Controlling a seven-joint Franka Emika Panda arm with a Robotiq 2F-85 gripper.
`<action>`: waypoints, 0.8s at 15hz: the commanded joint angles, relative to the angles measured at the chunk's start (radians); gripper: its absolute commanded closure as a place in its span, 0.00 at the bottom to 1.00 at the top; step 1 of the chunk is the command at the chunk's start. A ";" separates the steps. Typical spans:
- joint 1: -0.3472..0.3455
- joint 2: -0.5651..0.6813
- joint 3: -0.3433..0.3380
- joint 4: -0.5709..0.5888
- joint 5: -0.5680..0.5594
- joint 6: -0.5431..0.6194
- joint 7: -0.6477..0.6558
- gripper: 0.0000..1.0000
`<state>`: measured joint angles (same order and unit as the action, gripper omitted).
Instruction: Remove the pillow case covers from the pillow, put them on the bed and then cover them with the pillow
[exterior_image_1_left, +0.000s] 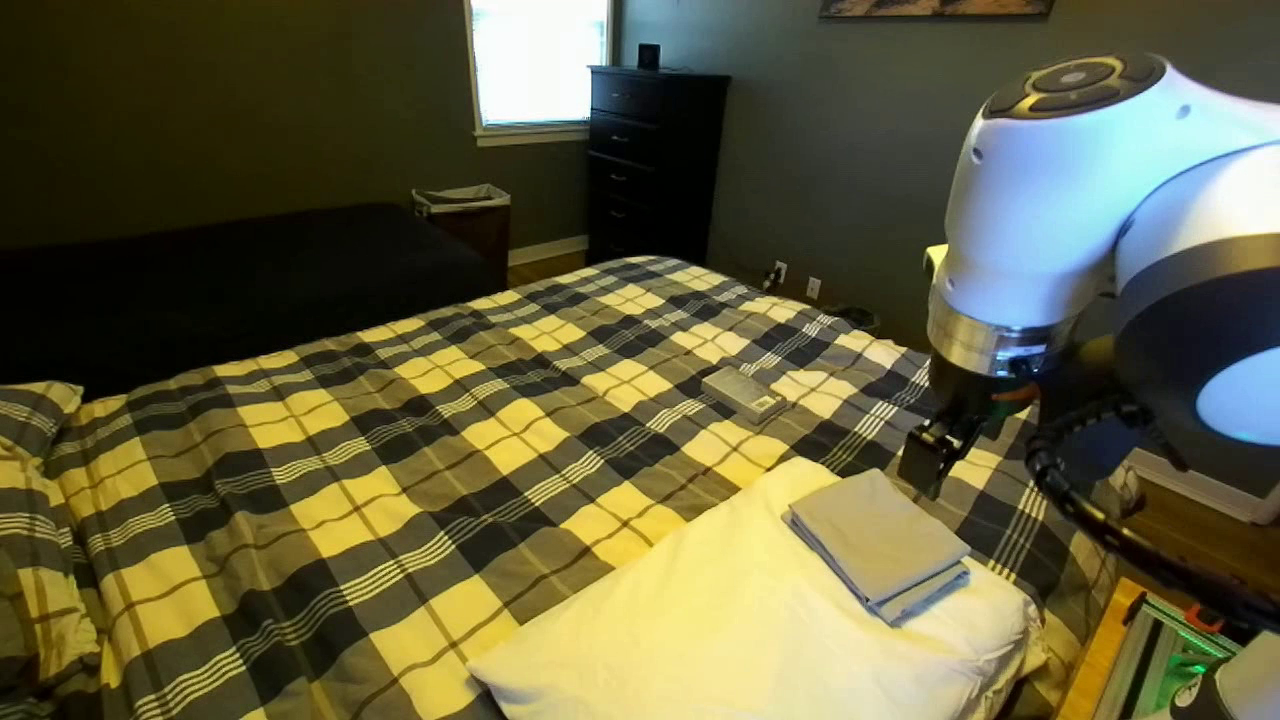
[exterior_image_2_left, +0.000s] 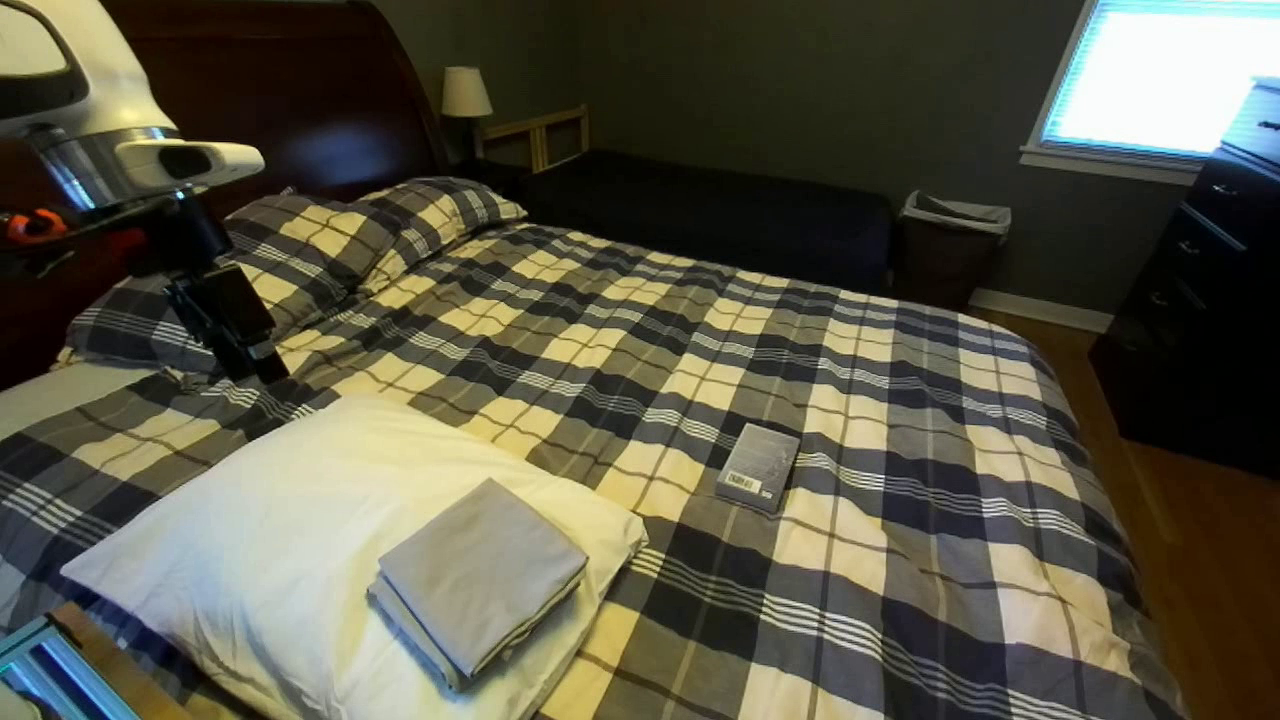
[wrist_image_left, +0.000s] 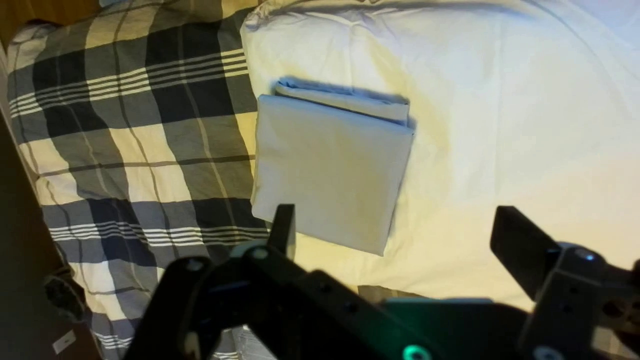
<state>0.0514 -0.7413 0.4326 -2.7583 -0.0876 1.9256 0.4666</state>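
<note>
The pillow case covers (exterior_image_1_left: 880, 530) are a folded grey-blue stack lying flat on the white pillow (exterior_image_1_left: 690, 620), near one end of it. They also show in an exterior view (exterior_image_2_left: 485, 575) and in the wrist view (wrist_image_left: 332, 167). The pillow lies on the plaid bed (exterior_image_1_left: 480, 430); it also shows in an exterior view (exterior_image_2_left: 270, 520). My gripper (wrist_image_left: 395, 206) is open, with its fingers wide apart and nothing held. In the wrist view one finger overlaps the covers' lower edge. In both exterior views the gripper (exterior_image_1_left: 928, 465) hangs above the bed, apart from covers and pillow.
A flat grey box (exterior_image_2_left: 758, 465) lies on the bed beyond the pillow. Plaid pillows (exterior_image_2_left: 320, 240) lie at the headboard. A wood-edged metal stand (exterior_image_1_left: 1100, 650) is close beside the pillow. A hamper (exterior_image_1_left: 465, 215) and dark dresser (exterior_image_1_left: 655, 160) stand beyond the bed.
</note>
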 joint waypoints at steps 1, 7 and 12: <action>0.026 0.141 0.007 0.001 0.013 0.035 0.065 0.00; 0.044 0.082 -0.024 0.010 -0.022 0.003 0.048 0.00; 0.046 0.081 -0.024 0.010 -0.022 0.004 0.048 0.00</action>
<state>0.0721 -0.6675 0.4329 -2.7507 -0.0933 1.9337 0.5008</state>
